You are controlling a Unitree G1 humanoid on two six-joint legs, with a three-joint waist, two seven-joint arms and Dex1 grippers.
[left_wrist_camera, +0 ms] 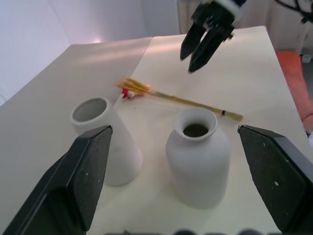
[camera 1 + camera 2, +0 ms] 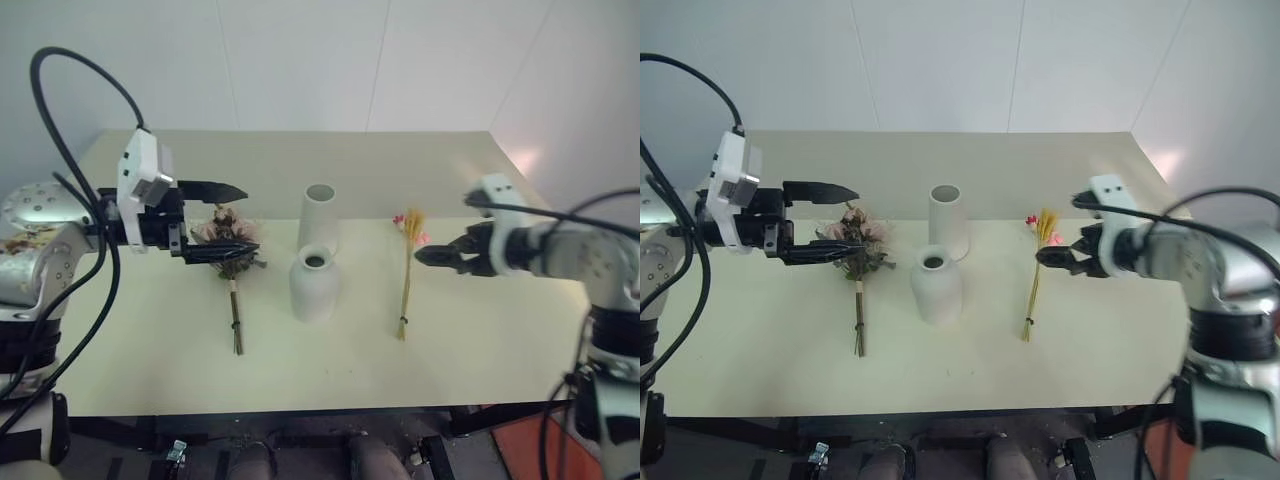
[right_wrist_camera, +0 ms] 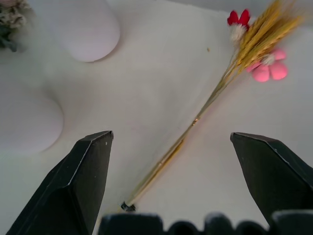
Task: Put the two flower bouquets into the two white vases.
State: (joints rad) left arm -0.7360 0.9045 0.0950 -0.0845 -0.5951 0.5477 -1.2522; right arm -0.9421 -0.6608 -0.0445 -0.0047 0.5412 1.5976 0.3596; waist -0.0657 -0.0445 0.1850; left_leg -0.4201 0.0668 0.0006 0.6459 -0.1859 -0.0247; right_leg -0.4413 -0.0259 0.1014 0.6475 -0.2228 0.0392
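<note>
We have both bouquets lying flat on the pale cream surface (image 2: 480,330), neither one lifted yet. The bushy bunch of pink roses with green leaves and pale sprigs (image 2: 228,240) lies to our left of the vases, its stems pointing back toward us. The thin sprig of orange-yellow grass with small red-pink blooms (image 2: 407,270) lies to their right, also stem-end toward us, so either stem can be gripped low down and tipped upright.

Between the two bouquets stand the white vases, upright and empty. The tall slim matte white cylinder vase with the wide mouth (image 2: 319,215) is the farther one, and the shorter rounded white bottle vase with the narrow neck (image 2: 314,285) stands just in front of it; whether they touch we cannot tell.

Our left claw (image 2: 228,217) hangs over the rose heads with its black fingers spread wide, pointing sideways toward the vases and holding nothing. Our right claw (image 2: 432,255) hovers just beside the grass sprig's blooms, angled down and inward; its wrist view shows the fingers wide apart with the sprig on the surface between them, not gripped.

We judge this to be the reaching step, each arm taking the bouquet on its own side. The thin sprig would suit the narrow neck, the bushy bunch the wide mouth.
</note>
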